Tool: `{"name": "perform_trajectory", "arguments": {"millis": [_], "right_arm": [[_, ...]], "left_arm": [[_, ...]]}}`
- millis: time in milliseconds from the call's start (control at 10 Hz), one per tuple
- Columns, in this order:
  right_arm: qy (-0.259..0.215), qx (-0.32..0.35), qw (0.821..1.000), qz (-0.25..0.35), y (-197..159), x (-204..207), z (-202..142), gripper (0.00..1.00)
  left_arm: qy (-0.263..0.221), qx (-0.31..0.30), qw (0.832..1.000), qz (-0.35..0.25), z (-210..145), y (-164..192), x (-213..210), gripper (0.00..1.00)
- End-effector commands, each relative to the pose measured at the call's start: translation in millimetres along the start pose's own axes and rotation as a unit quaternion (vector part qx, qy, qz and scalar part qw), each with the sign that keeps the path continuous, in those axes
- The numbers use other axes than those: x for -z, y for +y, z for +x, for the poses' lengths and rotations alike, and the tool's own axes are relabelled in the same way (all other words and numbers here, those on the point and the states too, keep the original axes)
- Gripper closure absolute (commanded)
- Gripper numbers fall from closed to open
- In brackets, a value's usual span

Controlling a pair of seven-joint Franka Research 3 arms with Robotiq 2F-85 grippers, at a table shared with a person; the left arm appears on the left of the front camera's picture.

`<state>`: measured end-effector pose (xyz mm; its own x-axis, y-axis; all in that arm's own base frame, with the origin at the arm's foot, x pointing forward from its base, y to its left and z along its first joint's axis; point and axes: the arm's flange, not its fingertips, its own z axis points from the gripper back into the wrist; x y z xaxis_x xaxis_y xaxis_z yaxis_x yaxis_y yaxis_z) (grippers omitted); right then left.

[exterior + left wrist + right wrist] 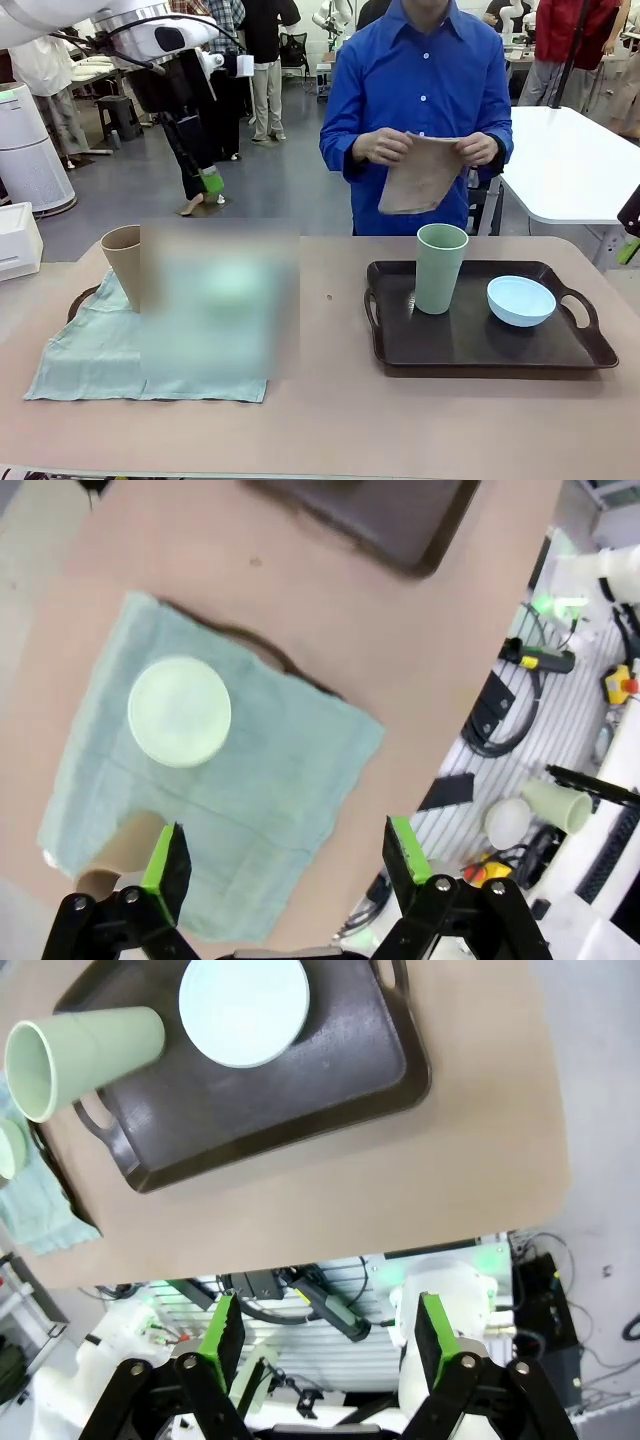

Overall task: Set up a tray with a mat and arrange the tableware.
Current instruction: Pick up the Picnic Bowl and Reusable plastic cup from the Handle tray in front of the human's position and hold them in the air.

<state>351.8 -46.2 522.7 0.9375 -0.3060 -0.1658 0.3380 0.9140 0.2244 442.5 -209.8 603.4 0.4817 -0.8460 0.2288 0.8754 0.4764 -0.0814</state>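
Green mat (90,350) bears tan cup (122,262) and mint bowl (180,711); matless tray (480,350) holds sage cup (440,268) and blue bowl (520,300); person's tan mat (420,175) unplaced; left gripper (285,855) and right gripper (330,1325) spread wide, empty.

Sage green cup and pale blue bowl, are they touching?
Apart. The front view shows bare tray floor between the sage green cup and the pale blue bowl.

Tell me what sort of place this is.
Probably a robotics lab or test hall: cables and a yellow box with a red button lie beside the table, and a white worktable stands behind.
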Motion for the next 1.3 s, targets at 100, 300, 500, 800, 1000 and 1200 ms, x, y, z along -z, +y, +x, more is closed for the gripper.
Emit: {"name": "perform_trajectory", "arguments": {"millis": [100, 300, 500, 800, 1000, 1200], "right_arm": [[-0.026, -0.037, 0.998, -0.036, 24, 11, 35, 0.11], [-0.031, -0.044, 0.997, -0.046, 24, 19, 49, 0.11], [-0.034, -0.055, 0.995, -0.080, 36, 35, 65, 0.11], [-0.072, -0.080, 0.988, -0.107, 56, 56, 91, 0.11], [-0.078, -0.098, 0.988, -0.093, 68, 67, 101, 0.11], [-0.067, -0.110, 0.988, -0.079, 76, 77, 107, 0.11]], "left_arm": [[-0.124, 0.184, 0.975, -0.007, 67, 7, 32, 0.00], [-0.148, 0.234, 0.961, -0.018, 87, 12, 57, 0.00], [-0.164, 0.295, 0.941, -0.029, 106, 15, 93, 0.00], [-0.192, 0.358, 0.913, -0.044, 137, 27, 138, 0.00], [-0.191, 0.340, 0.919, -0.065, 155, 30, 166, 0.00], [-0.186, 0.337, 0.919, -0.083, 172, 29, 188, 0.00]]}}
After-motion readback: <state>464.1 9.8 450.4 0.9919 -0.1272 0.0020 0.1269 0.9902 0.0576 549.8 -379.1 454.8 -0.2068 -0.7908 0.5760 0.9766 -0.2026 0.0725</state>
